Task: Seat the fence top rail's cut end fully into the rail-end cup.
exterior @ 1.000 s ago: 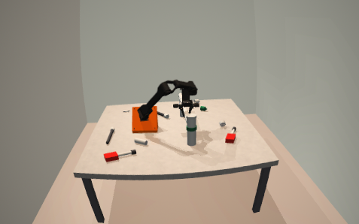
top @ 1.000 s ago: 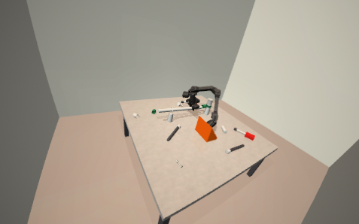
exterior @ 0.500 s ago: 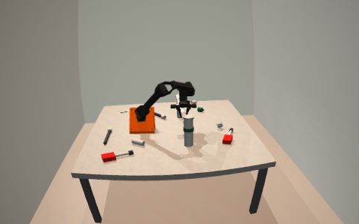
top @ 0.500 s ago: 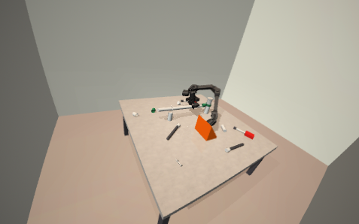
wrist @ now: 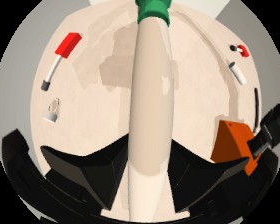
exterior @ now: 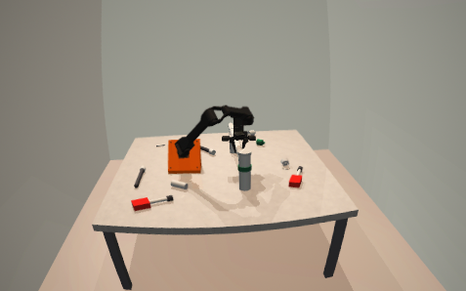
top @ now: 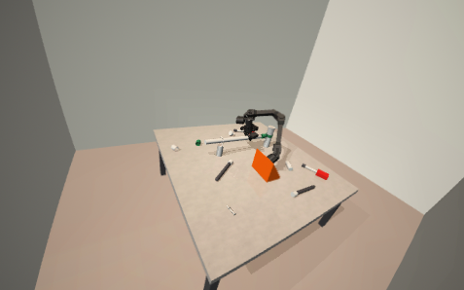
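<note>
The pale top rail (top: 232,140) (wrist: 151,95) runs level from above the short post (top: 220,151) to the big post (top: 268,142) (exterior: 244,182). My gripper (top: 251,138) (wrist: 147,137) is shut on the rail, with one finger on each side. The rail's far end meets the mouth of the green rail-end cup (top: 265,135) (wrist: 153,12); how deep it sits inside cannot be told. The green brace band (exterior: 244,168) is around the big post, a little above mid-height in the exterior view. The loop cap at the short post is too small to make out clearly.
The orange arm base (top: 265,166) (exterior: 185,157) (wrist: 230,142) stands beside the rail. Red-handled tools (top: 322,174) (exterior: 295,181) (wrist: 68,45), a grey cylinder (exterior: 179,186) (wrist: 237,73), a padlock-like piece (wrist: 50,116) and a loose green part (top: 198,142) (exterior: 260,142) lie around.
</note>
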`<action>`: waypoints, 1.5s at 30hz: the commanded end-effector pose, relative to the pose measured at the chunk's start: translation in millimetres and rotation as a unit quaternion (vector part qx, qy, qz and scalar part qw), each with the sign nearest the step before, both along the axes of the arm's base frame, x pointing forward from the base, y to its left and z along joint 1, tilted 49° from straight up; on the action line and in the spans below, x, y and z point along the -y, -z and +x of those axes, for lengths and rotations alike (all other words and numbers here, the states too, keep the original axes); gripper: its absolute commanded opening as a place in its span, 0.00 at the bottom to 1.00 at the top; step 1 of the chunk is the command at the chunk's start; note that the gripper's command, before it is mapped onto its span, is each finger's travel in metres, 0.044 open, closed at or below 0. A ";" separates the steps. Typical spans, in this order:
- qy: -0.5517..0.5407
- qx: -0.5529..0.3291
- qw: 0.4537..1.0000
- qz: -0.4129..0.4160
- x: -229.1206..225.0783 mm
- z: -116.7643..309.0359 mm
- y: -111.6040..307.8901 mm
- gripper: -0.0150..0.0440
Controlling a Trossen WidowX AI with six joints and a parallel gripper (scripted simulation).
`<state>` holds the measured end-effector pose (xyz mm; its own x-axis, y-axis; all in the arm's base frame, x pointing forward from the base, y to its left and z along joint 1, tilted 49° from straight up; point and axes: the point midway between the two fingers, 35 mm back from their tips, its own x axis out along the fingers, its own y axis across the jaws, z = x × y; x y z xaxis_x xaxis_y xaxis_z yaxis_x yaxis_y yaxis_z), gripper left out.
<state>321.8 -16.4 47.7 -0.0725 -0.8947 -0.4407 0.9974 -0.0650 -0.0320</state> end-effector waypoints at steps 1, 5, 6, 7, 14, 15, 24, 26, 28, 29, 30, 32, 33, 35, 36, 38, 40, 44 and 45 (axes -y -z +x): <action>-0.002 0.005 1.000 -0.002 5.7 0.9 -8.2 0.25; -0.001 0.004 1.000 -0.002 10.4 -0.2 -11.4 0.25; -0.001 0.004 1.000 -0.002 11.0 -0.3 -11.9 0.25; -0.001 0.004 1.000 -0.002 11.2 -0.3 -12.0 0.25; 0.000 0.003 1.000 -0.001 10.9 -0.4 -11.1 0.25; 0.000 0.002 1.000 -0.001 10.6 -0.6 -10.2 0.25; 0.002 0.001 1.000 0.000 10.0 -0.8 -8.5 0.25; 0.002 0.001 1.000 0.000 10.0 -0.8 -8.6 0.25; 0.002 0.001 1.000 -0.001 9.9 -0.8 -8.9 0.25; 0.002 0.001 1.000 -0.001 9.8 -0.9 -9.1 0.25; 0.002 0.001 1.000 -0.001 9.8 -0.9 -9.3 0.25; 0.002 0.001 1.000 -0.002 9.7 -0.9 -9.6 0.25; 0.002 0.001 1.000 -0.002 9.6 -0.9 -9.8 0.25; 0.002 0.001 1.000 -0.003 9.5 -0.9 -10.2 0.25; 0.002 0.001 1.000 -0.003 9.4 -0.9 -10.3 0.25; 0.002 0.001 1.000 -0.003 9.3 -0.9 -10.7 0.25; 0.002 0.001 1.000 -0.004 9.3 -0.9 -11.1 0.25; 0.002 0.001 1.000 -0.005 9.1 -0.8 -11.8 0.25; 0.002 0.001 1.000 -0.005 9.1 -0.8 -12.0 0.25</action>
